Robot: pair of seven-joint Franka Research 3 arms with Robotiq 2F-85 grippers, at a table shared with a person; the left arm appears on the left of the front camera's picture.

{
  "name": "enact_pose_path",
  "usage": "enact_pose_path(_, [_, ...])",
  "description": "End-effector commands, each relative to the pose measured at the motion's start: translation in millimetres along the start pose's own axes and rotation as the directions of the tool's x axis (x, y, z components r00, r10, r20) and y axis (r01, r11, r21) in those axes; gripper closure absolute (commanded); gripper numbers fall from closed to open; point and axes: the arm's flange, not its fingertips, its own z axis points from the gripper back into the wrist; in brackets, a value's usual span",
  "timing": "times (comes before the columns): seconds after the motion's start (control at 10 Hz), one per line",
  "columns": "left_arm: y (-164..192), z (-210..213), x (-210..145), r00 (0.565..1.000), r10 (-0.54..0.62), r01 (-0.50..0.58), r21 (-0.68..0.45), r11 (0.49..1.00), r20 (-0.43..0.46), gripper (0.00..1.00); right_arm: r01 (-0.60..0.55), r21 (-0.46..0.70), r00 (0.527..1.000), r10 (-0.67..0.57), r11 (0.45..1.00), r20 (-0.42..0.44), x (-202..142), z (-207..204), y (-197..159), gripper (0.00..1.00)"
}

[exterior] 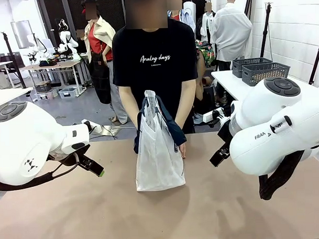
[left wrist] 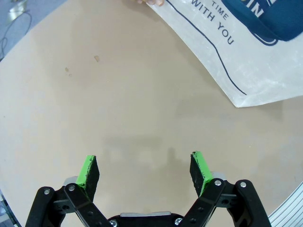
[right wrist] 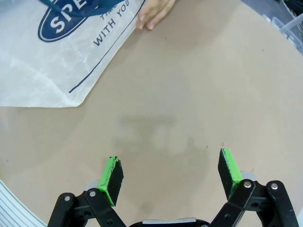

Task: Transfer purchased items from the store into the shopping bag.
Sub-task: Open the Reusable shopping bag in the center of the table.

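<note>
A person at the far side holds the white shopping bag [exterior: 159, 161] upright on the brown table [exterior: 100, 221], with one hand low at each side of it. In the left wrist view the bag [left wrist: 246, 52] lies at the top right, in the right wrist view the bag [right wrist: 52, 61] is at the top left with the person's fingers [right wrist: 155, 13] beside it. My left gripper [exterior: 94, 166] [left wrist: 143, 163] hovers open left of the bag. My right gripper [exterior: 219, 155] [right wrist: 170, 163] hovers open to its right. Both are empty. The purchased items and the store are out of view.
Two grey mesh baskets [exterior: 260, 70] sit on a white side table at the back right. Bare tabletop lies under both grippers and in front of the bag.
</note>
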Motion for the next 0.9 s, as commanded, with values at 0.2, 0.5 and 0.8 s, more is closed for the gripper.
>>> enact_pose_path(0.2, [1.5, 0.1, -0.4, 1.000, 0.004, -0.004, 0.000, 1.000, 0.001, 0.00, 0.000, 0.000, 1.000, 0.000, 1.000, 0.000, 0.0, 0.0, 0.0, 0.00])
enact_pose_path(0.5, [1.5, 0.1, -0.4, 1.000, 0.004, -0.004, 0.000, 1.000, 0.001, 0.00, 0.000, 0.000, 1.000, 0.000, 1.000, 0.000, 0.0, 0.0, 0.0, 0.00])
enact_pose_path(0.8, [-1.4, 4.7, 2.8, 0.999, 0.025, -0.026, -0.018, 0.999, -0.025, 0.00, -0.002, 0.027, 1.000, 0.002, 1.000, -0.007, 3.8, 3.6, 4.0, 0.00])
